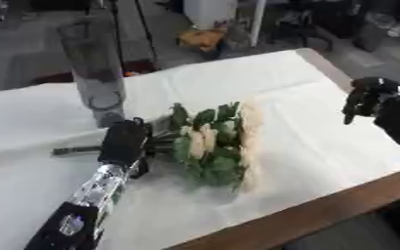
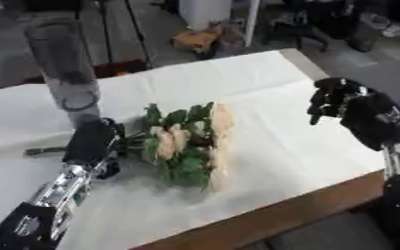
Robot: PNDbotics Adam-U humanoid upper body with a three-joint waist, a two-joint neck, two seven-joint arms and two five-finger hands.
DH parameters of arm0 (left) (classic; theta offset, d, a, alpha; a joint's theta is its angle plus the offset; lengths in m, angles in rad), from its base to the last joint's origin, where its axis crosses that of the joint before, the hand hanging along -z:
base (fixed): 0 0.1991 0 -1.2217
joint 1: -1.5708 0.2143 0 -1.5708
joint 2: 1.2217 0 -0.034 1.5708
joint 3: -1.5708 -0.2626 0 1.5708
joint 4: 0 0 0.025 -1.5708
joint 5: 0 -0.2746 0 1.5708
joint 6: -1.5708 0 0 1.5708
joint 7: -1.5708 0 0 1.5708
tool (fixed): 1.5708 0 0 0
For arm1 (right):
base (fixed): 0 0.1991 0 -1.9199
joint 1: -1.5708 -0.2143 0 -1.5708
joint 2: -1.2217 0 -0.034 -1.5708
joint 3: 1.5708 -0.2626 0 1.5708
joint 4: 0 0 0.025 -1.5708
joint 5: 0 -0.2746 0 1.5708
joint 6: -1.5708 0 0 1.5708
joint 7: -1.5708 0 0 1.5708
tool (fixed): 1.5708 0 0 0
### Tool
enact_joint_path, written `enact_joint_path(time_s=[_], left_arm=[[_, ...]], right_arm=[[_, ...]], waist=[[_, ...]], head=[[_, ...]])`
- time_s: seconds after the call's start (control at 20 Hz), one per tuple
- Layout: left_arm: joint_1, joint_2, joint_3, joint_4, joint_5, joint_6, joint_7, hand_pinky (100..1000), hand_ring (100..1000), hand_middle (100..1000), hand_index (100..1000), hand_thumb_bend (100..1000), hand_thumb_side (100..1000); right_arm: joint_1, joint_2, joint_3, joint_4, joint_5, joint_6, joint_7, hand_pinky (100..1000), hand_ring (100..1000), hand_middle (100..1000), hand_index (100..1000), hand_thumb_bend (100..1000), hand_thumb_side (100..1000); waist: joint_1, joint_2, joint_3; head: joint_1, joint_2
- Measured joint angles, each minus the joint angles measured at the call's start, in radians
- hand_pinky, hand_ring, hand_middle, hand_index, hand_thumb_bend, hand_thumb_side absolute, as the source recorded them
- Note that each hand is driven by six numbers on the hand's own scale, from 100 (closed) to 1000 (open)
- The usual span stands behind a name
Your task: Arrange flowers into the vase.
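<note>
Left eye view: bouquet [image 1: 210,144] laid flat mid-table, stems leftward. Left hand [image 1: 124,141] curled round stems, ready for lifting. Vase [image 1: 94,68] stood far left. Right hand [image 2: 344,105] raised right, open, nothing held.

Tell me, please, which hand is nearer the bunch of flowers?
Left. The left hand rests on the stems beside the bunch of flowers; the right hand hangs apart from it, fingers open, above the white cloth.
</note>
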Motion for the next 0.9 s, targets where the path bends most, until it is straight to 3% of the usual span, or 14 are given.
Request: enact_joint_path(time_s=[0.1, 0.15, 0.2, 0.3, 0.4, 0.5, 0.9], left_arm=[[0.0, 0.0, 0.0, 0.002, 0.0, 0.0, 0.001, 621, 522, 445, 631, 227, 100], [0.0, 0.0, 0.001, 0.002, 0.0, 0.001, 0.002, 465, 349, 297, 457, 108, 100], [0.0, 0.0, 0.002, 0.003, 0.0, 0.001, 0.002, 465, 349, 297, 457, 108, 100], [0.003, 0.0, 0.002, 0.018, 0.0, -0.001, -0.005, 525, 417, 367, 536, 210, 115], [-0.001, 0.0, 0.003, 0.037, 0.0, -0.016, -0.021, 588, 484, 436, 617, 317, 187], [-0.008, 0.001, 0.006, 0.056, 0.004, -0.038, -0.045, 619, 511, 461, 650, 384, 231], [-0.016, 0.002, 0.019, 0.047, 0.008, -0.098, -0.167, 628, 521, 469, 660, 399, 244]], right_arm=[[0.0, 0.0, 0.0, 0.0, 0.0, 0.0, 0.0, 507, 599, 598, 803, 829, 702], [0.0, 0.0, 0.0, 0.0, 0.0, 0.0, 0.0, 507, 599, 598, 803, 829, 703], [0.0, 0.0, 0.0, 0.0, 0.0, 0.0, 0.0, 507, 599, 598, 803, 829, 703], [0.0, 0.0, 0.0, 0.0, 0.0, 0.0, 0.0, 507, 600, 598, 803, 829, 702], [0.0, 0.0, 0.0, 0.0, 0.0, 0.0, 0.0, 507, 600, 598, 803, 829, 702], [0.0, 0.0, 0.0, 0.0, 0.0, 0.001, 0.0, 507, 600, 598, 803, 829, 702], [0.0, 0.0, 0.0, 0.0, 0.004, 0.002, 0.001, 507, 600, 598, 803, 829, 702]], waist=[[0.0, 0.0, 0.0], [0.0, 0.0, 0.0], [0.0, 0.0, 0.0], [0.0, 0.001, 0.003], [0.0, 0.001, 0.006], [0.0, 0.001, 0.008], [0.0, 0.001, 0.009]], head=[[0.0, 0.0], [0.0, 0.0], [-0.001, 0.0], [-0.003, 0.0], [-0.006, 0.0], [-0.007, 0.0], [-0.013, 0.0]])
